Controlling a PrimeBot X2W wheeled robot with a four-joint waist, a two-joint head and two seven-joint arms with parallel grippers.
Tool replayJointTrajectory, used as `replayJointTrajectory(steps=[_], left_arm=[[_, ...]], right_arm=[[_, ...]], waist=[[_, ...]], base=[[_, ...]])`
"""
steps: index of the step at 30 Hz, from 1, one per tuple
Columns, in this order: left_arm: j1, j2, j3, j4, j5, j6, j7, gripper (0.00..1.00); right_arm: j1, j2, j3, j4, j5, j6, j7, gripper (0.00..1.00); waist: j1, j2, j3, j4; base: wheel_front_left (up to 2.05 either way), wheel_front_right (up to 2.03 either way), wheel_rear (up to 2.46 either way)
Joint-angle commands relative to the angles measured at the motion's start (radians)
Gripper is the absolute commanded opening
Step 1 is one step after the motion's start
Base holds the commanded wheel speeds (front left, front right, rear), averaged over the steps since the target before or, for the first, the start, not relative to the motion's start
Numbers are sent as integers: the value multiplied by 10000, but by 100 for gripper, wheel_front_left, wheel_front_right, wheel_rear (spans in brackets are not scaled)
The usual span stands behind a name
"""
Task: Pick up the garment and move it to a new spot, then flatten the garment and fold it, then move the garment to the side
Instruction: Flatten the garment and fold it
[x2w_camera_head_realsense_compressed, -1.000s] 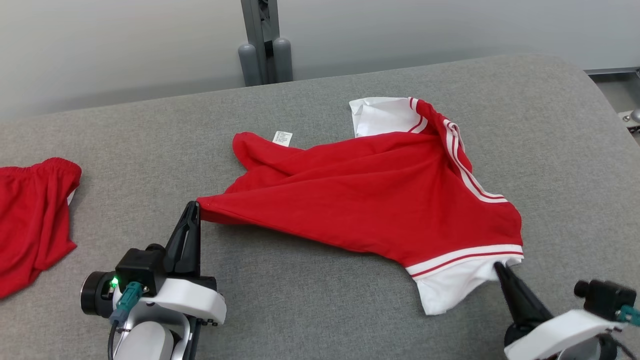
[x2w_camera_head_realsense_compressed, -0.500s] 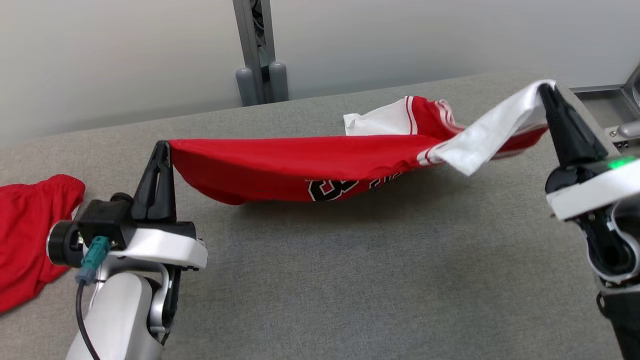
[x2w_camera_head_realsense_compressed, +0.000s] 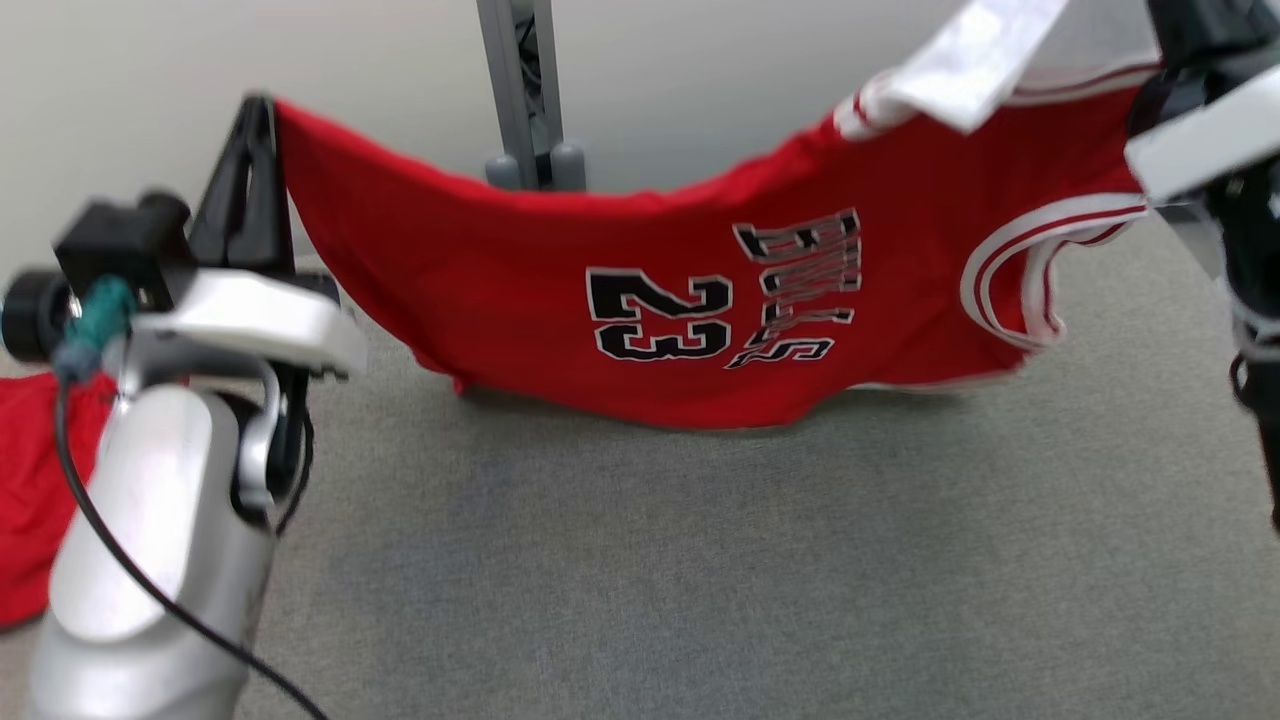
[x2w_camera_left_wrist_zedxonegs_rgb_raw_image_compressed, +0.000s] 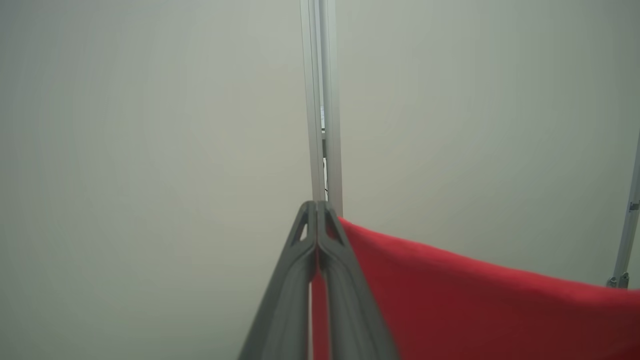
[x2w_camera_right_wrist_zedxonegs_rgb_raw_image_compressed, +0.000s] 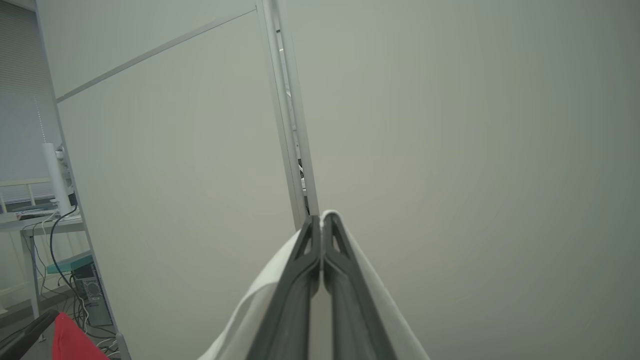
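Red garment (x2w_camera_head_realsense_compressed: 480, 290): sleeveless jersey, black "23" and lettering, white-striped armhole trim, white panel at one top corner. Hangs spread and sagging from two top corners above grey table (x2w_camera_head_realsense_compressed: 700, 580). Lower edge near table surface, contact unclear.

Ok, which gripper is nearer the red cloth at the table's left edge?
Left. The left gripper is raised above and beside the red cloth; the right gripper is far across, holding the other end of the jersey.
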Motion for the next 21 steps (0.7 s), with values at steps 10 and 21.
replayJointTrajectory(steps=[10, 21], left_arm=[[-4350, 139, -63, 1475, -66, -405, 1329, 0], [-8557, -394, 113, 4657, 158, -94, -644, 0]], right_arm=[[-4345, -167, 451, 2227, -15, 5, -79, 0], [-8370, 189, 1311, 5439, -427, 5, -3740, 0]], waist=[[0, 0, 2533, 384], [0, 0, 4054, 602]], base=[[0, 0, 0], [0, 0, 0]])
